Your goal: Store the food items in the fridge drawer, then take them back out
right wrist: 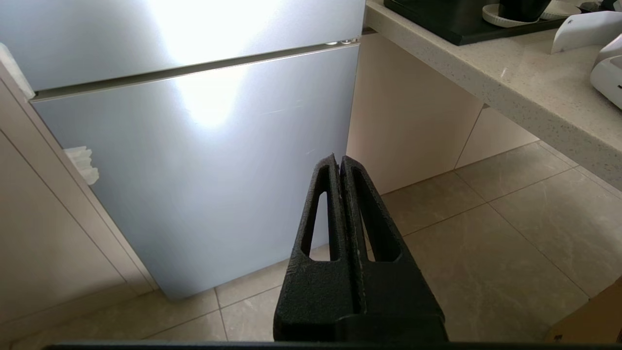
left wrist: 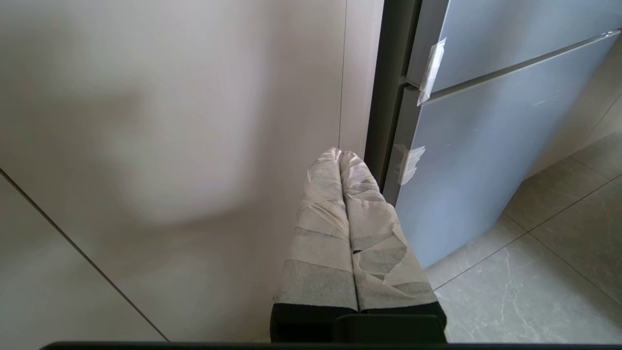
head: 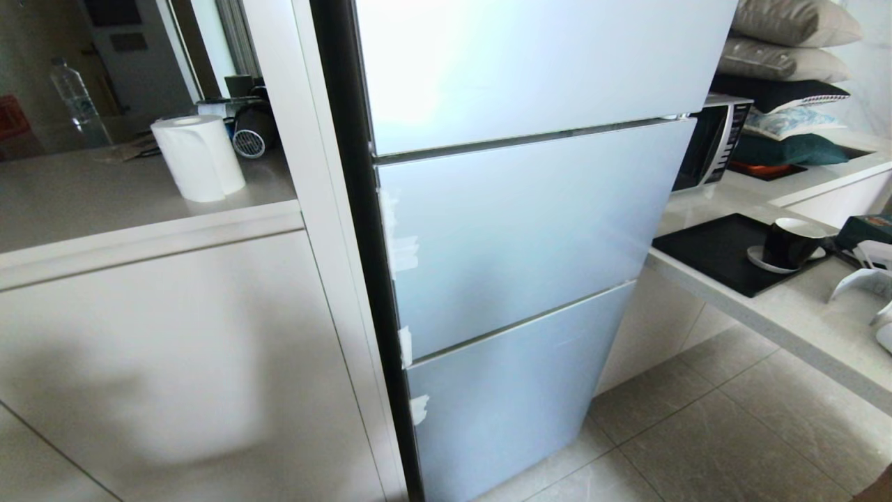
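Fridge (head: 516, 230): tall unit, three pale blue-grey glossy door panels stacked, all closed; white tape tabs (head: 403, 244) along hinge-side edge. Fridge drawer & food items: not visible, can't tell where they are behind closed panels.

Left pincer (left wrist: 340, 154): fingers (left wrist: 320, 228) wrapped in pale tape, pressed together, empty; held low in front of the cream cabinet (left wrist: 170, 146) just beside the fridge's lower panels, touching nothing.

Right pincer (right wrist: 338, 160): black slotted fingers (right wrist: 374, 228) together, empty; held low before the bottom panel, above tiled floor (right wrist: 486, 243), clear of the door.

Left bench (head: 83, 188): paper towel roll (head: 198, 157), water bottle (head: 77, 97).

Right bench (head: 787, 307): black tray (head: 718, 254) w/ black cup on saucer (head: 791, 244); microwave (head: 714, 143) behind, cushions (head: 787, 42) stacked on top.
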Motion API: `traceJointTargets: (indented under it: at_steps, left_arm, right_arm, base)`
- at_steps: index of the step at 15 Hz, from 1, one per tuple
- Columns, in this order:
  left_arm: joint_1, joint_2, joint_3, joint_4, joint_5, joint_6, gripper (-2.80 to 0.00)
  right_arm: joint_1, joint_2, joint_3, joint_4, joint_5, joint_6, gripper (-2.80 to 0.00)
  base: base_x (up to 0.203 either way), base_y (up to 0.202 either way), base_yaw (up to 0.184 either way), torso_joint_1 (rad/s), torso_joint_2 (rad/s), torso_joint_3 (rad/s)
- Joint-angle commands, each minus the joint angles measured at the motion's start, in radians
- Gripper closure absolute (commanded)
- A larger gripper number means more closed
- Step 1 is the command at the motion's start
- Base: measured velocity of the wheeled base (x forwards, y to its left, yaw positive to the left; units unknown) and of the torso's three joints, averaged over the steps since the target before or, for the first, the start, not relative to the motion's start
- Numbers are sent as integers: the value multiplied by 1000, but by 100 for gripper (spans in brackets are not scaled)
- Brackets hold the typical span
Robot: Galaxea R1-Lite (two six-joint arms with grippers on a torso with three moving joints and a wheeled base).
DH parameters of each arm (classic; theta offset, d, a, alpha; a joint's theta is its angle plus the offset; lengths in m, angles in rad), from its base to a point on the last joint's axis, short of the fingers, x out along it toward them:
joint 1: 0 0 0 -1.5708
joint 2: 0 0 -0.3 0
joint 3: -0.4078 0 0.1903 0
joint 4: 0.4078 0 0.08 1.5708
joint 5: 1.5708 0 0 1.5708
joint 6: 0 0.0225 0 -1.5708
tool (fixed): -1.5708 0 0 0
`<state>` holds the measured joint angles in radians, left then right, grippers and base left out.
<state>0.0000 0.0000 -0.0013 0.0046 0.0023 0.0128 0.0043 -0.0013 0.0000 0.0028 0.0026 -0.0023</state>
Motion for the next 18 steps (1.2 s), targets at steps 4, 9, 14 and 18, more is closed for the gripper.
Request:
traceJointTargets:
  at_steps: [4,9,14,18]
  left_arm:
    - [0,11,-105,-11,-37,29,0]
    - [-11,467,-394,-6,-155,-322,0]
    - [-107,1011,-418,-335,-282,-557,0]
    - [-337,1436,-452,-822,9,-589,0]
  right_arm:
    - [0,1,0,0,1,-1,0]
    - [0,1,0,0,1,-1,0]
    - [0,1,0,0,1,-1,0]
    - [0,1,0,0,1,-1,0]
  base:
    - [0,0,0,0,0,0]
    - [0,0,0,0,0,0]
    - [0,0,0,0,0,0]
    - [0,0,0,0,0,0]
